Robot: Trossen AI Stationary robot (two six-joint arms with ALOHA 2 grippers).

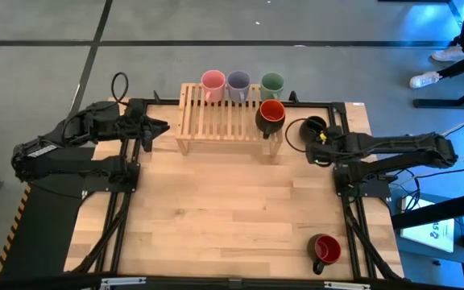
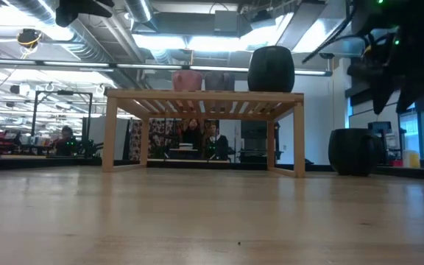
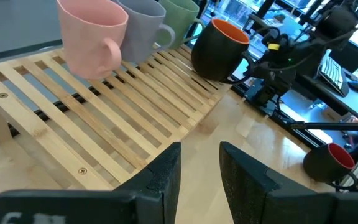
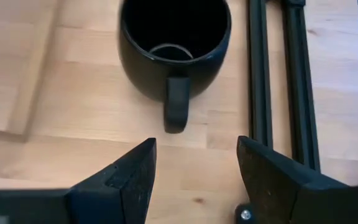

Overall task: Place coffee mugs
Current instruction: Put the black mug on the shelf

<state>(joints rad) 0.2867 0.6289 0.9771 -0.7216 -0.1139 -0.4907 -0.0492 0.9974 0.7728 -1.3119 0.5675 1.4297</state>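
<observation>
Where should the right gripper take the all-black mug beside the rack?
Probably by the handle: the all-black mug stands upright on the table, its handle pointing straight at the open right gripper. Move forward so the fingers straddle the handle.

A low slatted light-wood rack (image 1: 220, 121) stands at the far edge of the pale wooden table (image 1: 232, 217). Black metal frame rails (image 1: 353, 217) run along the table's sides. A person's white-shoed feet (image 1: 437, 68) show on the grey floor beyond the right corner.
</observation>
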